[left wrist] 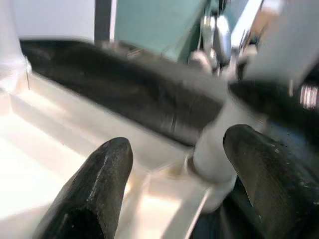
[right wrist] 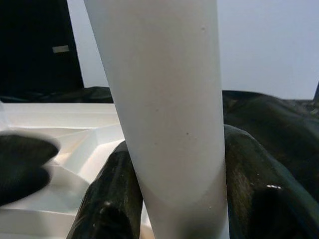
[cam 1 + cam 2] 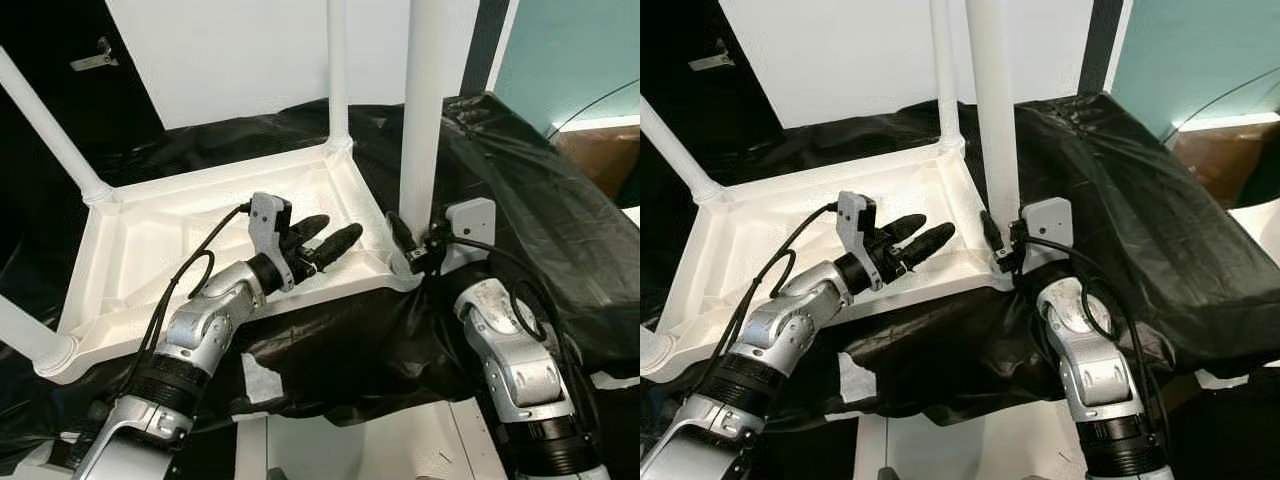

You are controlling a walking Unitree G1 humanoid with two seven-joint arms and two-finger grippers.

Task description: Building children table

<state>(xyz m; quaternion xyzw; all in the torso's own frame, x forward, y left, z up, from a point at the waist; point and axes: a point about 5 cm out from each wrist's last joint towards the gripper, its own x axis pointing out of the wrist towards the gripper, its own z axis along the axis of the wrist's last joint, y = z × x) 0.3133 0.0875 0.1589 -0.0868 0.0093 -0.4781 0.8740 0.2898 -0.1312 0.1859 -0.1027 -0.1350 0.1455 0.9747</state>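
Silver-jointed, my left gripper point(image 3: 325, 240) hovers with rubbery black fingers parted and empty over the upturned white plastic tabletop point(image 3: 150, 235), which lies on crinkled black sheeting point(image 3: 520, 170). My right gripper point(image 2: 174, 199) clamps the smooth round table leg point(image 3: 430, 110) upright at the tabletop's near right corner.

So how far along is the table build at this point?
Mostly done: the upturned tabletop has legs standing in three corners, e.g. the far leg. In hand: the right gripper is shut on the fourth leg at the near right corner socket. The left gripper hovers open over the tray. Left: seating that leg, then flipping the table.
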